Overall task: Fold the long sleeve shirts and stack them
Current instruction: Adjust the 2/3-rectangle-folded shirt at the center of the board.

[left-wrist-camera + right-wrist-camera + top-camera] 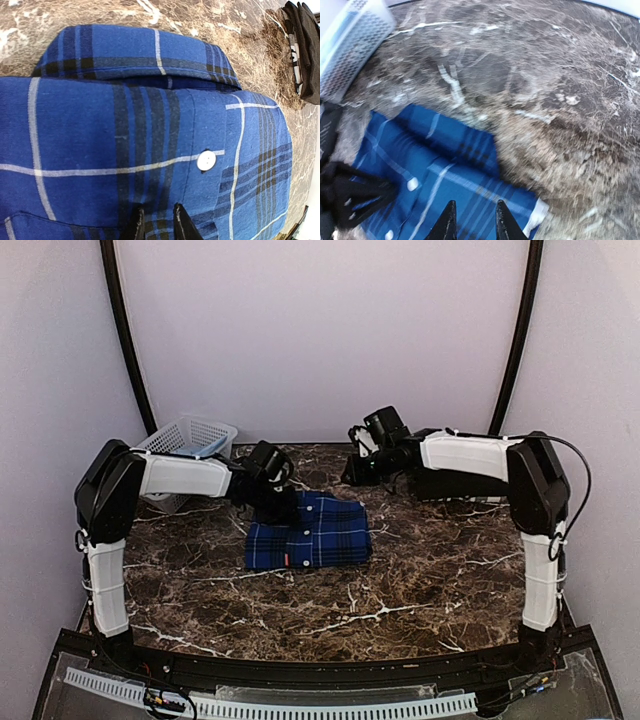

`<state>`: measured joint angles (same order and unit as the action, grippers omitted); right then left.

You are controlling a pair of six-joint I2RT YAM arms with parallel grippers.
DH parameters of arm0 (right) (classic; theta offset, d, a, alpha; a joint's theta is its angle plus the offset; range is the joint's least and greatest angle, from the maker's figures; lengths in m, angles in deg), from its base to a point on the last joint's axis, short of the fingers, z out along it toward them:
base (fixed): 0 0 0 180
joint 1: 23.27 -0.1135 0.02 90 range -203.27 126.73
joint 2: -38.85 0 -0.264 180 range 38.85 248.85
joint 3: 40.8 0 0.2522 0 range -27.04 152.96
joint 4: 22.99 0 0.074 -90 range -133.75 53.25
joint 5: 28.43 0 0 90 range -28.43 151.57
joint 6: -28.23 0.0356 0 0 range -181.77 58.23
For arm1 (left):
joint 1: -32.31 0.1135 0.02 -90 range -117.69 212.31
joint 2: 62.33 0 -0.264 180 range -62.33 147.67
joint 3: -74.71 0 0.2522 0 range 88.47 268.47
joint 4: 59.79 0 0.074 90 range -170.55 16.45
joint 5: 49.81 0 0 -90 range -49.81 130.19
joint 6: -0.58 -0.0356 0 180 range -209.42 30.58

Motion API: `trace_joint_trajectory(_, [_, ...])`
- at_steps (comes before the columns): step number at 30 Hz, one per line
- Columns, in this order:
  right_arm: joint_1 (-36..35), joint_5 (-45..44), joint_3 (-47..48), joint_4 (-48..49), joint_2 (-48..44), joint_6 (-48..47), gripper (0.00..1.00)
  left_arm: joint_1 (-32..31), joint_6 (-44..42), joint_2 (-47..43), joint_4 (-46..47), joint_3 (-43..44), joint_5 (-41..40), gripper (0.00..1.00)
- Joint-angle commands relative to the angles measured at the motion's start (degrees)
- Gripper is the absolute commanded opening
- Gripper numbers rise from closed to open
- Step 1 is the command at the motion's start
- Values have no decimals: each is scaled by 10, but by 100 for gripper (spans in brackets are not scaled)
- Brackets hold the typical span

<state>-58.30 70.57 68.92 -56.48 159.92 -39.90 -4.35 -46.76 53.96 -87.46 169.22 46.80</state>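
Observation:
The blue plaid shirt (310, 532) lies folded on the marble table, collar toward the back. My left gripper (272, 498) is low over its back left corner. In the left wrist view the shirt (100, 130) fills the frame, and the left gripper (159, 226) has its tips a little apart, resting on the cloth near a white button. My right gripper (356, 468) hangs above the table behind the shirt; in the right wrist view it (475, 226) is slightly open and empty over the shirt (445, 175). The black shirt (455, 484) lies at the back right, partly under the right arm.
A white lattice basket (188, 437) stands at the back left and also shows in the right wrist view (350, 45). The brown marble table (400, 590) extends in front of and right of the plaid shirt. A dark folded item (306, 45) lies beyond the collar.

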Motion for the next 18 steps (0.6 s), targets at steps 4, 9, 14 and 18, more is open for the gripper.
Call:
trace_joint_trajectory(4, [-69, 11, -151, 23, -102, 18, 25, 19, -9, -76, -44, -22, -15, 20])
trace_joint_trajectory(9, [-82, 38, -217, 47, -118, 46, 24, 39, -10, -122, -43, -81, -8, 21])
trace_joint_trajectory(14, [-87, 40, -274, 60, -118, 56, 24, 58, -17, -153, -39, -129, 4, 23])
trace_joint_trajectory(18, [-87, 41, -288, 60, -121, 58, 22, 69, -22, -171, -40, -175, 9, 29])
